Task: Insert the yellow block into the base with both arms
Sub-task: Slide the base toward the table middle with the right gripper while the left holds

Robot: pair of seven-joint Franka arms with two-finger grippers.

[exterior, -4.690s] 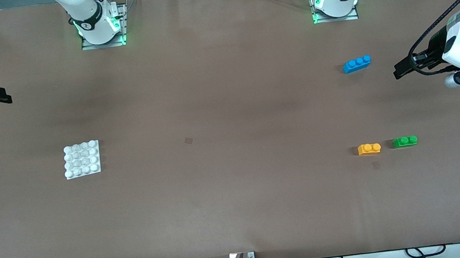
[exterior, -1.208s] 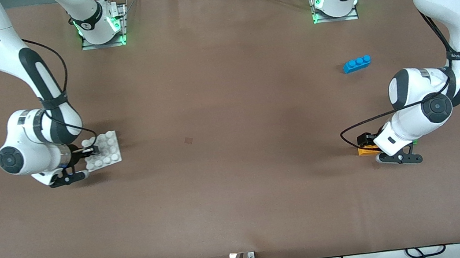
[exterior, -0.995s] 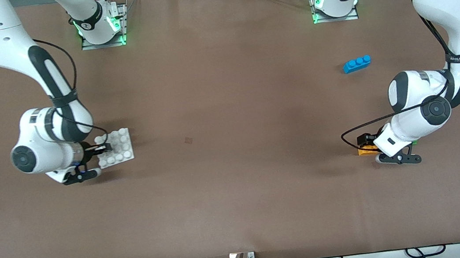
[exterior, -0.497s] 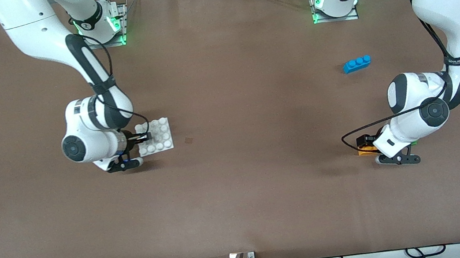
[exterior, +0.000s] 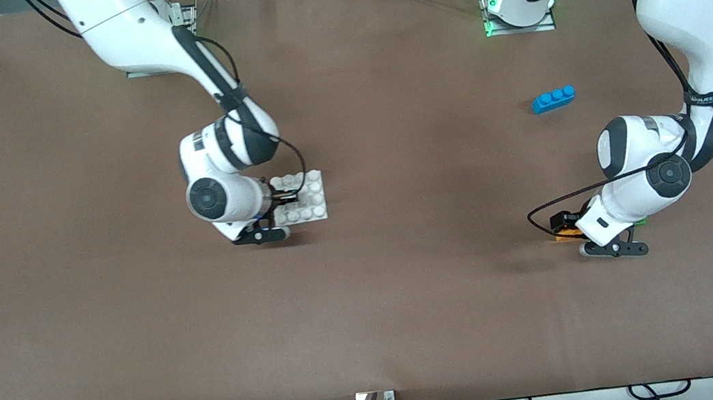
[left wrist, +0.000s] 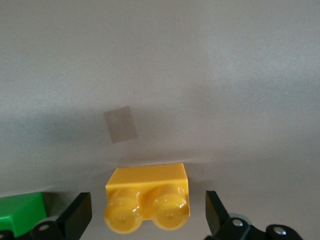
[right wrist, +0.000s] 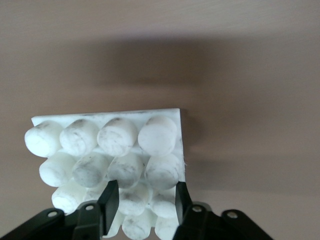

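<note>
Carried toward table centre since earlier, the base (exterior: 301,197) sits clamped in the right gripper (exterior: 284,199); left gripper (left wrist: 147,217) straddles the tabletop yellow block (left wrist: 148,196), fingers spread—an off-centre closure could skew it.

the base (exterior: 301,197) lies mid-table, the yellow block (left wrist: 148,198) beside a green brick (left wrist: 21,214) toward the left arm's end.

Even overhead light, front view sharp, no glare; soft shadows on the table (exterior: 411,303) beside each arm, green glow at the left arm's base. Left wrist view washed grey, the yellow block's (left wrist: 148,197) studs slightly soft. Right wrist view: the base (right wrist: 107,160) bright, blurred near the fingers, dark shadow band above it.
</note>
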